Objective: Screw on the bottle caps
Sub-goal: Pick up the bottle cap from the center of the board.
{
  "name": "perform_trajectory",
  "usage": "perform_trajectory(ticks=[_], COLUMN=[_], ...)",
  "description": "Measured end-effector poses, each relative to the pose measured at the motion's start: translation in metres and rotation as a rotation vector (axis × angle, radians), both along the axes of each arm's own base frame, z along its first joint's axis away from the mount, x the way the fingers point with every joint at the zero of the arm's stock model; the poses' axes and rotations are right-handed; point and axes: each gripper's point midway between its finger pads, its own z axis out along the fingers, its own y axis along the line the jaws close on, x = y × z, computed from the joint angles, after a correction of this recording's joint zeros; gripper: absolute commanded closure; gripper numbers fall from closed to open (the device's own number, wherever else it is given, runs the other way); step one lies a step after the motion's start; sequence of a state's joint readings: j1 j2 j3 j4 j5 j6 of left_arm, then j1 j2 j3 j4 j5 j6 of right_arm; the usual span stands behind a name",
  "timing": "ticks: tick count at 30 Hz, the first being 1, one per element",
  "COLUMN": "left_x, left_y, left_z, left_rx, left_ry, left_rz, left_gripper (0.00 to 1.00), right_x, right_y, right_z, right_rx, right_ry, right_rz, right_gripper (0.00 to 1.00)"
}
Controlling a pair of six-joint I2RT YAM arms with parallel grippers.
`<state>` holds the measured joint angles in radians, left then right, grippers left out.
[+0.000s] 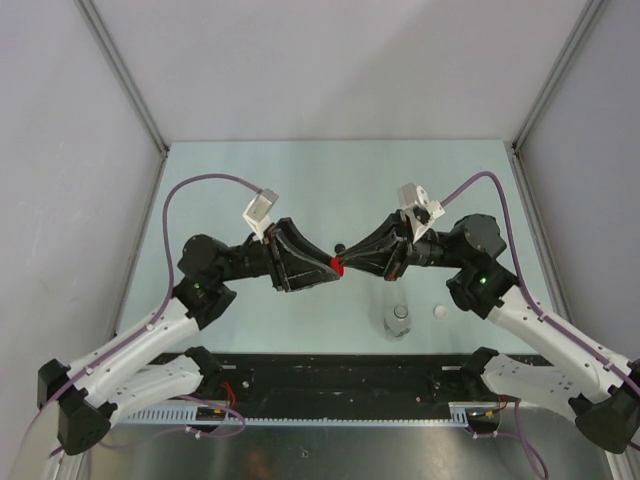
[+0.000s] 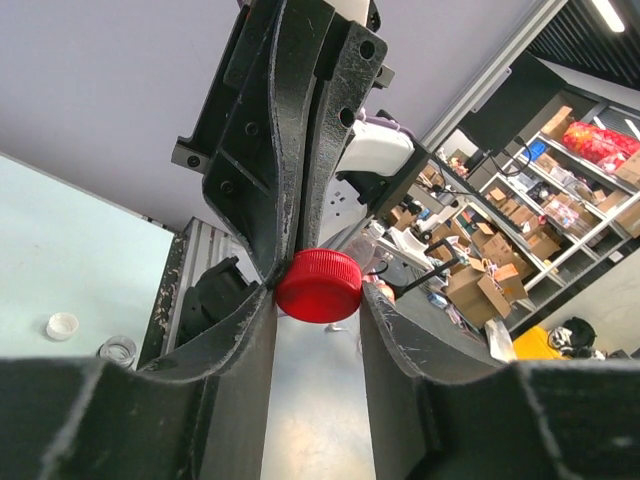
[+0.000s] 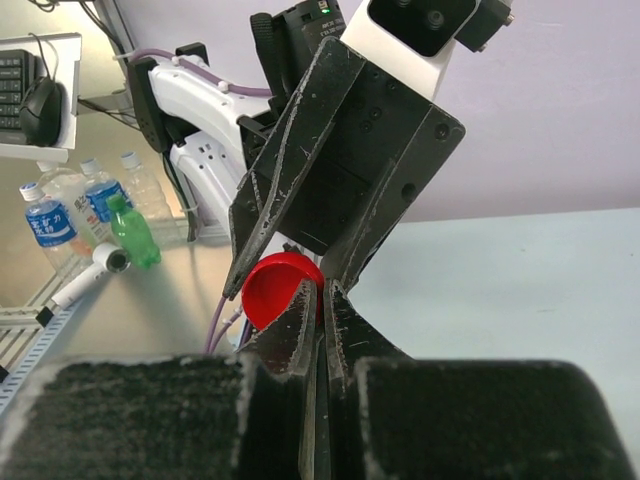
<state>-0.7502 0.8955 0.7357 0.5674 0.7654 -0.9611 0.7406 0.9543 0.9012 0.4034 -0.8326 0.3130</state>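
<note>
Two robot arms meet in mid-air above a pale green table [image 1: 300, 180], their tips coming together on a small red cap [image 2: 320, 285], which is held well above the table surface. The left hand [image 2: 319, 296] has its two fingers either side of the red cap, pressing its round wall from both sides, so it looks clamped on it. The right hand [image 3: 321, 305] reaches the red cap from the opposite side with its fingers pressed flat together. Their tips sit at the cap's edge, but the views do not show whether they pinch its rim or only rest against it. Down on the table, to the right of the red cap and nearer the arm bases, a small clear bottle [image 1: 399, 320] stands upright with its neck bare. A whitish cap [image 1: 440, 312] lies further right of the red cap, just beside that bottle and loose on the table. A small dark cap also lies on the table just beyond the red cap, and more bottles stand in the background. The step in hand looks like a pass of the red cap from one hand to the other, before any screwing on. Next, the right hand would likely need to let go and draw clear, then steady a bottle, while the left hand lowers the red cap squarely onto the neck and turns it.
</note>
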Motion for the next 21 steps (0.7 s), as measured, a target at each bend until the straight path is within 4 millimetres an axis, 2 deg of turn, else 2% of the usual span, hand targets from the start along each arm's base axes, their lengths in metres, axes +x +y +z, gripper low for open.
perform_trajectory(ticks=[5,8,13,15,16,17,19,21], left_x=[0.000,0.002,0.007,0.010,0.016,0.017,0.025,0.039], left_y=[0.002,0.005,0.011,0.013,0.016,0.016,0.019,0.024], left_z=[-0.001,-0.003,0.002,0.003,0.005,0.005,0.005,0.002], left_rx=[-0.004,-0.009,-0.028,-0.033,-0.039,-0.039,-0.040,-0.032], left_ry=[0.002,0.007,-0.001,-0.002,-0.004,-0.004,-0.002,0.004], left_rz=[0.013,0.034,0.075,0.089,0.116,0.120,0.152,0.213], left_gripper=[0.64,0.66,0.69,0.72,0.73,0.73,0.73,0.74], right_x=[0.000,0.001,0.007,0.010,0.013,0.014,0.019,0.028], right_y=[0.002,0.003,0.002,0.001,-0.002,-0.002,-0.006,-0.012], right_z=[-0.002,-0.004,-0.005,-0.004,-0.003,-0.003,0.000,0.002], right_rx=[-0.006,-0.010,-0.013,-0.010,-0.006,-0.005,0.002,0.010], right_ry=[0.001,0.000,0.006,0.006,0.006,0.009,0.020,0.036], right_rz=[0.007,0.005,-0.030,-0.047,-0.077,-0.079,-0.125,-0.201], right_gripper=[0.87,0.72,0.58,0.44,0.27,0.14,0.04,0.01])
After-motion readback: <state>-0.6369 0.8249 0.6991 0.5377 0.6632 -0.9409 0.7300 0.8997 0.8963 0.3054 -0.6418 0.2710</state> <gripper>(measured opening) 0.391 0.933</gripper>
